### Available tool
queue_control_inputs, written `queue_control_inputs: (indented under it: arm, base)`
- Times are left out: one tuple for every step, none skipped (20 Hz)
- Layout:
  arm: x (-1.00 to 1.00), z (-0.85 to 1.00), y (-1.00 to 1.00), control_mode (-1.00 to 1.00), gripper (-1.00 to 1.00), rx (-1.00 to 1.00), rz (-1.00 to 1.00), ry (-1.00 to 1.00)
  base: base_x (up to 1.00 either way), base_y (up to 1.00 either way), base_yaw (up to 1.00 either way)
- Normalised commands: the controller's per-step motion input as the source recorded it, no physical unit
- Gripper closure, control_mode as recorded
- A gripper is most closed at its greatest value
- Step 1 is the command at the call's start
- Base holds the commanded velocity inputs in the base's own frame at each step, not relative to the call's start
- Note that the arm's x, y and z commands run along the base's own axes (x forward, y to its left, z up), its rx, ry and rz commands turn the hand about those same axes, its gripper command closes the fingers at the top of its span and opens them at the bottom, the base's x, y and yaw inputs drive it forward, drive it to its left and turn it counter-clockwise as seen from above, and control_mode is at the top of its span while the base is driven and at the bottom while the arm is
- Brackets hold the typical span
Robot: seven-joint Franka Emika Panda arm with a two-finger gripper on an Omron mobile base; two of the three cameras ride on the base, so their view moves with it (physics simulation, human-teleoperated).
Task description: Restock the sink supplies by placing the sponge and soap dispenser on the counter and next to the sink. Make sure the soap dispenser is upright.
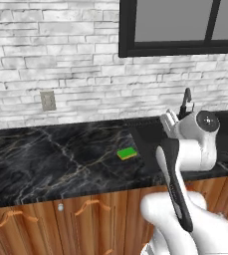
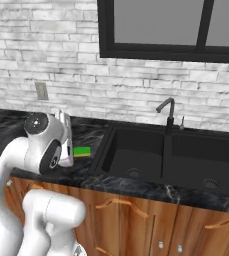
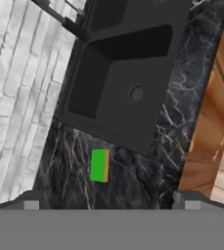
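Note:
The sponge (image 1: 127,153) (image 2: 82,151) (image 3: 100,165), green on top with a yellow layer, lies flat on the black marble counter (image 1: 46,159) (image 3: 143,180) just left of the sink (image 2: 161,157) (image 3: 118,73). My gripper (image 3: 111,202) hovers above the counter and looks down on it. Its fingertips (image 3: 31,203) stand far apart with nothing between them, and the sponge lies a short way ahead of them. The white hand (image 2: 63,137) hangs close in front of the sponge and above it. The soap dispenser stands beside the faucet.
A thin black gooseneck faucet (image 2: 167,112) (image 1: 186,99) rises behind the sink. Behind the counter are a white brick wall with an outlet (image 1: 48,100) and a dark-framed window (image 2: 171,30). Brown cabinets (image 2: 136,215) run below the counter edge.

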Motion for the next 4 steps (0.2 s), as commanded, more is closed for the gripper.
queue_control_inputs:
  arm:
    - [-0.82, 0.94, -0.30, -1.00, -1.00, 0.00, 0.00, -0.18]
    - [-0.76, 0.94, -0.31, -1.00, -1.00, 0.00, 0.00, -0.17]
    - [-0.76, 0.86, -0.29, -1.00, -1.00, 0.00, 0.00, -0.15]
    - [-0.79, 0.78, -0.32, -1.00, -1.00, 0.00, 0.00, -0.14]
  base:
    - [0.00, 0.00, 0.00]
    - [0.00, 0.00, 0.00]
    - [0.00, 0.00, 0.00]
    - [0.00, 0.00, 0.00]
